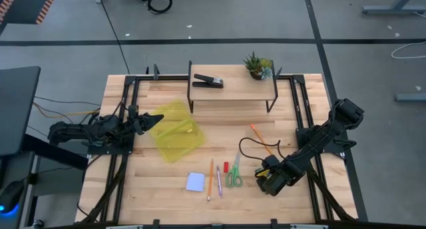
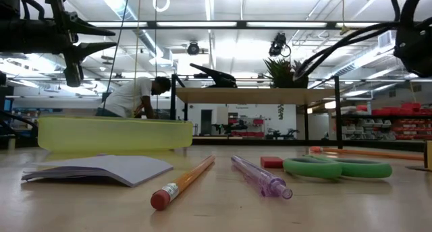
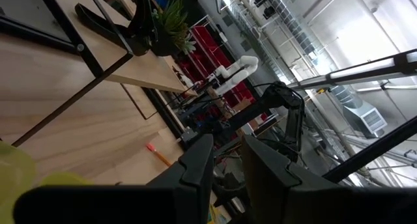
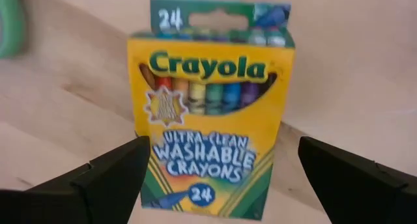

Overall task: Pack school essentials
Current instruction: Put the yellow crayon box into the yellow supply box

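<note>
While overhead hides it, right pincer (image 4: 221,168) spread wide around crayon box (image 4: 212,107) | left pincer (image 1: 152,120) part open at yellow pouch (image 1: 176,131)

Yellow-green crayon box (image 4: 212,113), green scissors (image 1: 233,178), translucent yellow bin (image 1: 176,131)

The pale wood counter (image 1: 166,182) carries a yellow tray (image 1: 176,138), blue notepad (image 1: 195,182), two orange pencils (image 1: 211,178), pink pen (image 1: 218,181), red eraser (image 1: 225,167) and green scissors (image 1: 233,177). A crayon box (image 4: 212,113) lies near the scissors. A raised shelf (image 1: 233,89) holds a black stapler (image 1: 208,81) and potted plant (image 1: 257,65).

Black stapler (image 1: 208,81) and potted plant (image 1: 257,66) share the shelf (image 1: 233,90).
</note>
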You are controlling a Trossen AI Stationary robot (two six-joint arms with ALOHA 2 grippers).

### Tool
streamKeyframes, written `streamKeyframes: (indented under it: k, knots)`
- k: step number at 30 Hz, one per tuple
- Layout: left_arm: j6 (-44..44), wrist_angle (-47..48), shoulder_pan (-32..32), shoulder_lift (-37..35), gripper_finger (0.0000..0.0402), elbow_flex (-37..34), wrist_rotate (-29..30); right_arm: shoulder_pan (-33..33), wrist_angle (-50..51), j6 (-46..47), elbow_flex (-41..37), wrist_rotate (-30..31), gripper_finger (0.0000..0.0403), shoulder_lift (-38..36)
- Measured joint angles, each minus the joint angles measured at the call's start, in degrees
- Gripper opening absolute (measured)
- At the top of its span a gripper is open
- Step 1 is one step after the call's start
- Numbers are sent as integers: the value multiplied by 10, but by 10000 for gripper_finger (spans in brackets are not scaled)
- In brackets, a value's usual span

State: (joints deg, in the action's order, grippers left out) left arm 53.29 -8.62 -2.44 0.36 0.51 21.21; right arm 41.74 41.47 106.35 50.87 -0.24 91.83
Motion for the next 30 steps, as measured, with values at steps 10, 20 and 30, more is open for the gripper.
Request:
streamKeyframes:
  k: [10,20,30]
  knots:
    - [0,0,0,0,86,0,0,-15,-47,-16,1,-55,400,-2]
    - [1,0,0,0,91,0,0,-36,-50,1,1,-77,400,-2]
    - [1,0,0,0,88,0,0,-45,-50,-1,1,-71,400,-2]
